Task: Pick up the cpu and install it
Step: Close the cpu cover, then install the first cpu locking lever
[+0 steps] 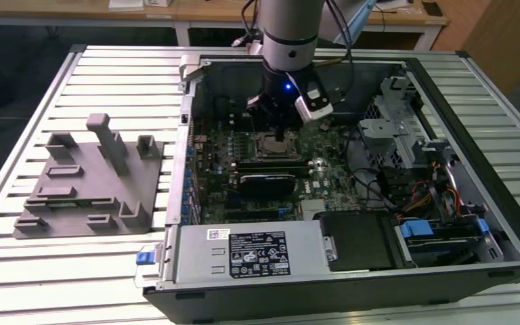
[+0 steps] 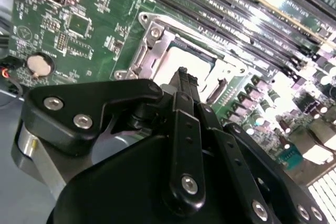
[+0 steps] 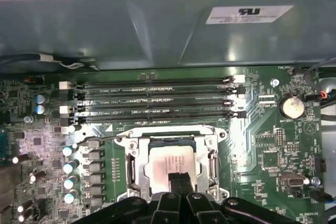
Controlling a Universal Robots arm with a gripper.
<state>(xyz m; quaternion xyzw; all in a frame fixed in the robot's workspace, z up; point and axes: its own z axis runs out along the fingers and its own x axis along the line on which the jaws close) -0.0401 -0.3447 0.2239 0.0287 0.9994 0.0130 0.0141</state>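
The cpu [image 3: 167, 162], a small square chip with a pale silver top, lies flat inside the metal socket frame [image 3: 211, 148] on the green motherboard [image 3: 262, 150]. In the second wrist view the cpu [image 2: 190, 62] shows just beyond the fingertips. My gripper [image 3: 180, 178] is shut, its two black fingers pressed together with nothing between them, the tips right over the near part of the chip. In the exterior view the gripper [image 1: 281, 139] hangs straight down over the socket in the open computer case [image 1: 184, 122].
Memory slots [image 3: 157, 100] run just beyond the socket, and a coin battery [image 3: 292, 106] sits near them. A black rectangular component [image 1: 269, 183] lies near the socket, a power supply [image 1: 242, 250] at the front. A grey moulded fixture [image 1: 89, 183] stands on the slatted table.
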